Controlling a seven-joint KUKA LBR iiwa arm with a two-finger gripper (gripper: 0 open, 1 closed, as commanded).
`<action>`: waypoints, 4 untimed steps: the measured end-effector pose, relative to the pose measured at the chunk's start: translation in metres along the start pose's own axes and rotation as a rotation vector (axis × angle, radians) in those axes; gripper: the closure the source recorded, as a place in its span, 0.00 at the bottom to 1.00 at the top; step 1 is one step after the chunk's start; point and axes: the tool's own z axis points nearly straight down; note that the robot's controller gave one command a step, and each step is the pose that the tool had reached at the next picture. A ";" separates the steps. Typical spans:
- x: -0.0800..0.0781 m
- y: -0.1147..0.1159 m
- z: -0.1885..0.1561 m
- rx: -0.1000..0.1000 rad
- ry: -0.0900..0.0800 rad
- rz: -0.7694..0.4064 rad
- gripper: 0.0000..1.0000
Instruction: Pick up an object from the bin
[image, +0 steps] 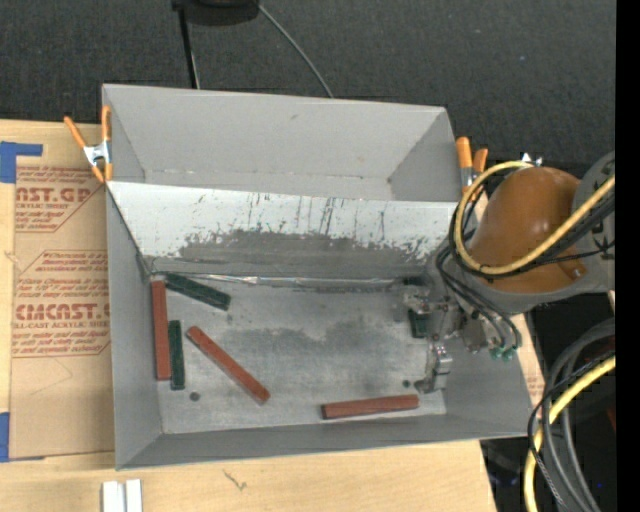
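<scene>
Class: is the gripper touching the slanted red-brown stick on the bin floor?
Apart. The camera view shows the gripper at the right of the bin, the slanted red-brown stick left of the middle, and bare grey floor between them.

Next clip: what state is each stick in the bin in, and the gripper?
gripper: low at the bin's right side, by the front stick's right end; contact unclear.
front red-brown stick: flat, along the front wall.
diagonal red-brown stick: flat, slanted, lying free.
left red-brown stick: along the left wall.
upright green stick: parallel beside it.
rear green stick: flat, rear left corner.
</scene>
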 end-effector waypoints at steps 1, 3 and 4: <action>0.016 -0.005 0.050 -0.002 0.007 -0.200 0.00; 0.019 -0.045 0.091 0.000 -0.005 -0.070 0.00; 0.019 -0.045 0.091 0.001 -0.005 -0.071 0.00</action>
